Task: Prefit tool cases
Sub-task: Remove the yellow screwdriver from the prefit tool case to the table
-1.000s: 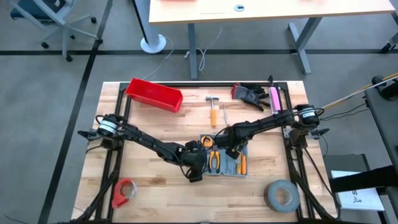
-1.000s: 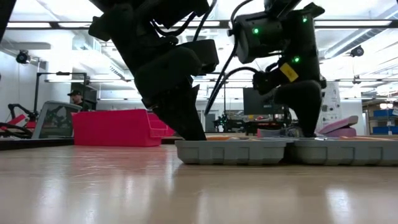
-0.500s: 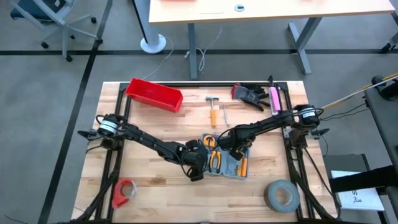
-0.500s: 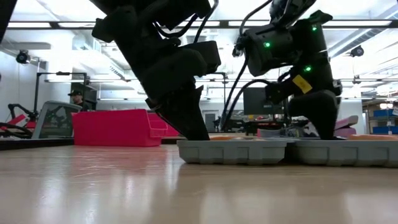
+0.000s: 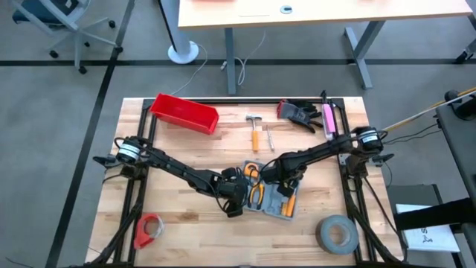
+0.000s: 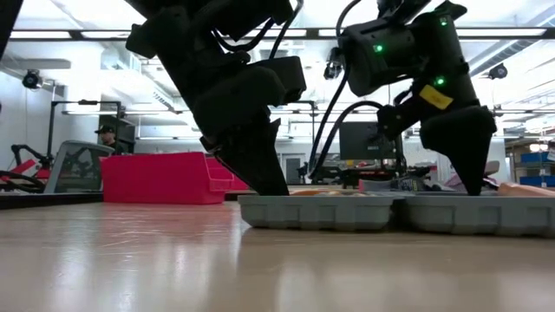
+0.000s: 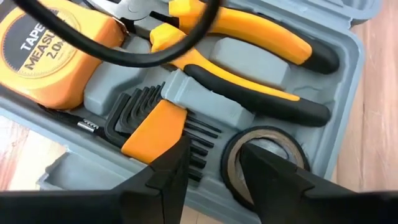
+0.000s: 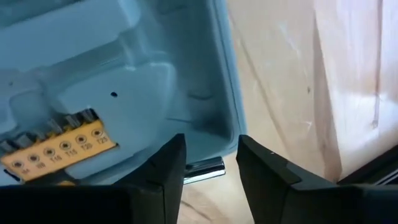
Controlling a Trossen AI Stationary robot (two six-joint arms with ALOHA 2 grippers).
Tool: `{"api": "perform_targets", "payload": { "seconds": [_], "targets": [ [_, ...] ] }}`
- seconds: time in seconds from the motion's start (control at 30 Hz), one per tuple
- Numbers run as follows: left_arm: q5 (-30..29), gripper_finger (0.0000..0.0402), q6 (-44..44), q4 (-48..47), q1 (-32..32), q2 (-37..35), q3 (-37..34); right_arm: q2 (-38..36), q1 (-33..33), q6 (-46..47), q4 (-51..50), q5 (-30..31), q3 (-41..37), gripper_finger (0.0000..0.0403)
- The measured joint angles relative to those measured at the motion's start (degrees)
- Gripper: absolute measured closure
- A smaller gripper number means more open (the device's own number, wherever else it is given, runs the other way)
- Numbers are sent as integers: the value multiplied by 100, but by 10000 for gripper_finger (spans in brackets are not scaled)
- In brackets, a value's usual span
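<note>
**Both arms work at the open case**

The tool case [image 5: 271, 195] lies open mid-table, towards the near edge. Left gripper [image 7: 211, 171] presses down and right gripper [image 8: 210, 163] moves sideways low over the case, both with parted fingers, holding nothing, the left probably pinning it for fitting.

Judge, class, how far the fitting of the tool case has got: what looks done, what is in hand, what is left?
Done: tape measure, pliers and hex keys sit in the open tool case. In hand: left gripper and right gripper hover low over it, holding nothing. Left: the hammer lies outside on the table.
</note>
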Motion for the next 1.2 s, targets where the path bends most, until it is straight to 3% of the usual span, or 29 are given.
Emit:
{"api": "perform_targets", "payload": {
  "seconds": [0.4,0.67,1.2],
  "targets": [
    [8,247,-22,-41,0,0,-2,-2,313,-1108,-103,-415,146,297],
    [-1,245,-143,-144,4,-67,-8,0,314,-1748,-111,-583,146,289],
    [-56,247,-192,-437,42,-181,-22,-495,511,-1962,-80,-248,144,304]
  ]
}}
